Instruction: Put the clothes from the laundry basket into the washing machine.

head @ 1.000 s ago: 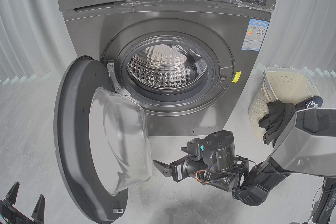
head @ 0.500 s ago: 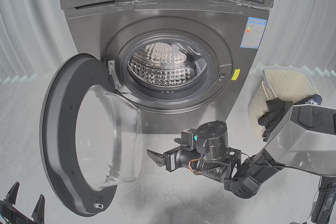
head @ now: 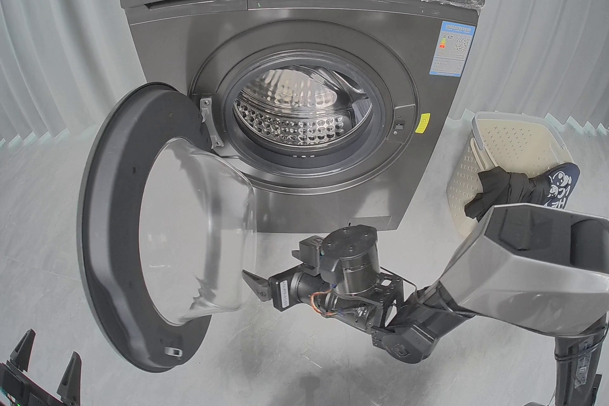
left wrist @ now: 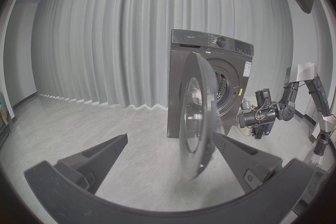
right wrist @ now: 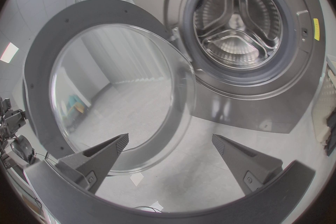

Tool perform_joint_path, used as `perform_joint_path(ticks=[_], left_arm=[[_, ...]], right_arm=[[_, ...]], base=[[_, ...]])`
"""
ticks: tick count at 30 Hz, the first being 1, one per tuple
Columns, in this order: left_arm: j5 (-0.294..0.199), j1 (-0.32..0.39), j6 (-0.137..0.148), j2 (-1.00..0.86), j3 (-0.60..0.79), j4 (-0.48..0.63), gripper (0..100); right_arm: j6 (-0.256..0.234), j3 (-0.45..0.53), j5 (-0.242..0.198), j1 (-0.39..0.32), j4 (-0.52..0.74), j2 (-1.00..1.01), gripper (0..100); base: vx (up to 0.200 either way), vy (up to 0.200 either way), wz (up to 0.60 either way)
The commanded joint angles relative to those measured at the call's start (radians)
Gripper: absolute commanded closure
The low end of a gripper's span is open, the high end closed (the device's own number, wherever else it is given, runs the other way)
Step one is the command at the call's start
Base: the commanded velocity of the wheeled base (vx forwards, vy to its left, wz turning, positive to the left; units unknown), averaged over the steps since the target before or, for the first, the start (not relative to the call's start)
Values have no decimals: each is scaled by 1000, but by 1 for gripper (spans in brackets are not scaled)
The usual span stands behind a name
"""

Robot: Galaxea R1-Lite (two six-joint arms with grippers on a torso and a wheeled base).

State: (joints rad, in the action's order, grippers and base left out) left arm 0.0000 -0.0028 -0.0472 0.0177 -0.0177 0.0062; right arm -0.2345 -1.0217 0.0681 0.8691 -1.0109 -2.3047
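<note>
Leftward and nearer the door the right claw has travelled over the last second. The whole head view has shifted as well, so the camera moved, not the machine.

Beyond that claw stands the washing machine, its drum bare and above the fingertips. The door hangs wide open right at the claw's tips. It may be touching the glass bowl, though the head view does not settle that. Well behind the claw, on the right past its own arm, the laundry basket sits on the floor just beside the machine.

The clothes are in the basket, not yet loaded. A dark garment spills over the front rim, with a navy patterned piece touching it.

The right claw is spread wide and holds nothing. The left claw, higher and well apart on the door's far side, is spread wide and empty too.

The clothes look light, limp and soft. They should drape and trail rather than keep shape. The best hold is probably the bunched fold at the rim, pinched deep so that one thin layer does not slip free.
</note>
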Motion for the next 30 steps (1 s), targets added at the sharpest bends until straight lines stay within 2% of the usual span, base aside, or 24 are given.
perform_joint_path(ticks=[1,11,20,21,22,30], left_arm=[[0,0,0,-12,15,0,0],[0,0,0,-12,15,0,0],[0,0,0,-12,15,0,0],[0,0,-2,-12,15,0,0],[0,0,0,-12,15,0,0],[0,0,-2,-12,15,0,0]], right_arm=[[-3,-104,2,31,-5,-79,0],[0,-155,-1,13,18,-76,0],[-3,-340,13,25,193,-147,0],[-2,-380,52,31,225,-162,0],[-2,-402,62,34,241,-173,0],[-3,-535,79,71,258,-252,0]], base=[[0,0,0],[0,0,0],[0,0,0],[0,0,0],[0,0,0],[0,0,0]])
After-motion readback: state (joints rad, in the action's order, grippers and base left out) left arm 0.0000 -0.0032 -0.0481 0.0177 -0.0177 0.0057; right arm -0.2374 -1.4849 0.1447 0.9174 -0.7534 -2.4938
